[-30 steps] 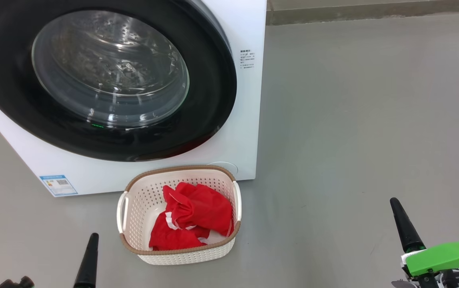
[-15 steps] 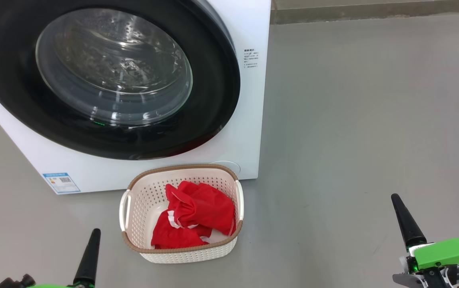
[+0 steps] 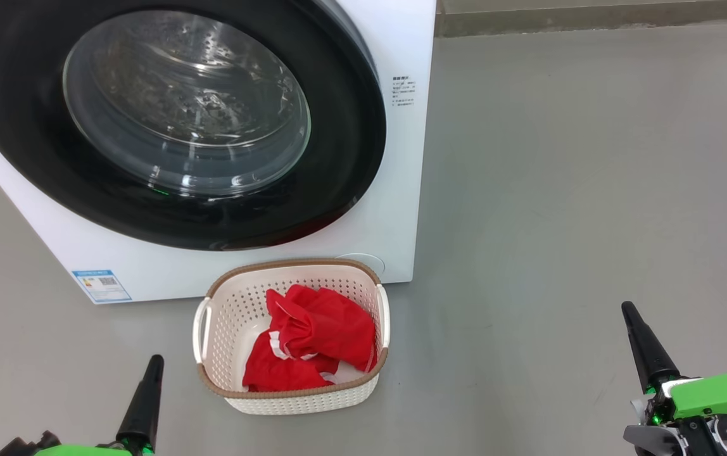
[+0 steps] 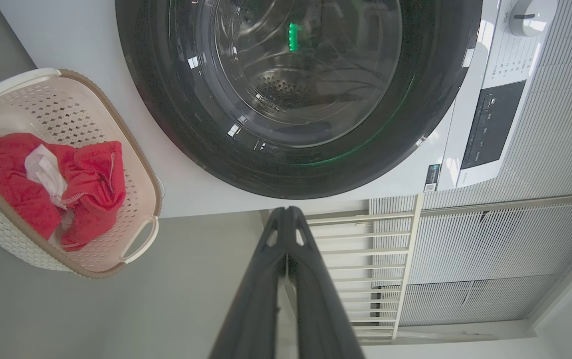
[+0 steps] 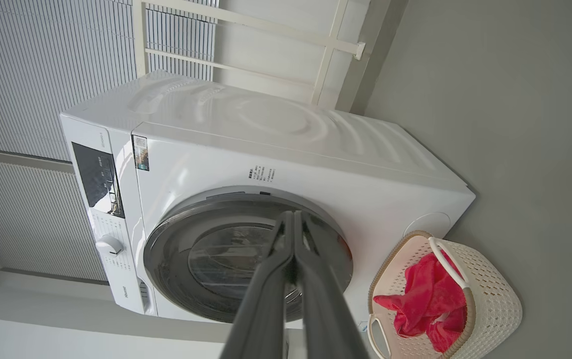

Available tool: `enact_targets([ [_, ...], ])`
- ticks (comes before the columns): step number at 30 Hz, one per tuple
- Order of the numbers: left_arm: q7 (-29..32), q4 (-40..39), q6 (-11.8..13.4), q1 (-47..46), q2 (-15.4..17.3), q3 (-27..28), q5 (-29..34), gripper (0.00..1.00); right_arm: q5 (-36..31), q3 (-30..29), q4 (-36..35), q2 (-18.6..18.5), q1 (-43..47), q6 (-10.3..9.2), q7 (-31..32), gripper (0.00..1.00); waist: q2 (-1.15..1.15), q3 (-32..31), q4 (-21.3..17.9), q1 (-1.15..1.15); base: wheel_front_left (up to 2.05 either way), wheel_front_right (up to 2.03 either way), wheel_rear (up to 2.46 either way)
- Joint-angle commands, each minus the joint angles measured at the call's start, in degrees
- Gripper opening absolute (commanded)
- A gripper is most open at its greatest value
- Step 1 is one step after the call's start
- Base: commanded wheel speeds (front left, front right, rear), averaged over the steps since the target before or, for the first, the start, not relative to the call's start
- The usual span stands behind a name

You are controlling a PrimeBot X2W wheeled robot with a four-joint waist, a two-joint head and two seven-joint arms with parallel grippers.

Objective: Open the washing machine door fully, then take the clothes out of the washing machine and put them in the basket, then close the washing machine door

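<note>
– Across the upper left of the head frame, what is that big white box?

– The washing machine [image 3: 401,190]. Its front faces the camera, and its bottom edge climbs a little toward frame right. A small blue label [image 3: 101,285] sits at its lower left corner.

– And the door [image 3: 177,120]?

– Round, with a wide glossy black rim and a bulging clear glass bowl in the middle. It lies flat against the machine's front, closed. Perforated steel shows through the glass.

– Where is the basket [image 3: 294,263]?

– At lower centre, on the grey floor [image 3: 560,190], just in front of the machine's lower right corner. It is cream-white with perforated walls and a brown woven-look rim. One handle is at frame left and one at frame right, so the handle-to-handle line runs across the frame, tilted slightly up to the right. Whether that is its longer side I cannot tell from this angle.

– The clothes [image 3: 319,329]?

– A crumpled red heap with white trim, inside the basket toward its right side. The heap stretches from lower left to upper right.

– The grippers?

– The left gripper [image 3: 156,362] is at lower left, pointing up the frame and leaning a touch right. The right gripper [image 3: 628,310] is at lower right, leaning a touch left. On each, the fingers are pressed together with nothing between them. Both are well apart from the basket.
</note>
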Motion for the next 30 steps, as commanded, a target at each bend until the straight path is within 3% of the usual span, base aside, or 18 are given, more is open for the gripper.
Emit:
enact_targets([
  [1,0.47,-1.12,-0.39,-2.78,0.72,1.44,-1.39,0.00,1.50,0.54,-1.33,-0.46,-3.03,-0.04,0.54,0.00,0.00,0.01,0.04,0.00,0.00,0.00,0.00],
  [5,1.49,-0.85,-0.41,-3.37,0.73,1.49,-5.36,0.00,5.31,-0.02,-1.13,-0.20,-3.48,-0.04,1.63,0.00,0.00,0.08,0.30,0.00,0.00,0.00,0.00],
  [30,1.48,-0.86,-0.41,-3.36,0.73,1.48,-5.37,0.00,5.00,-0.39,-1.11,0.06,-3.51,-0.04,1.93,0.00,0.00,0.08,0.30,0.00,0.00,0.00,0.00],
])
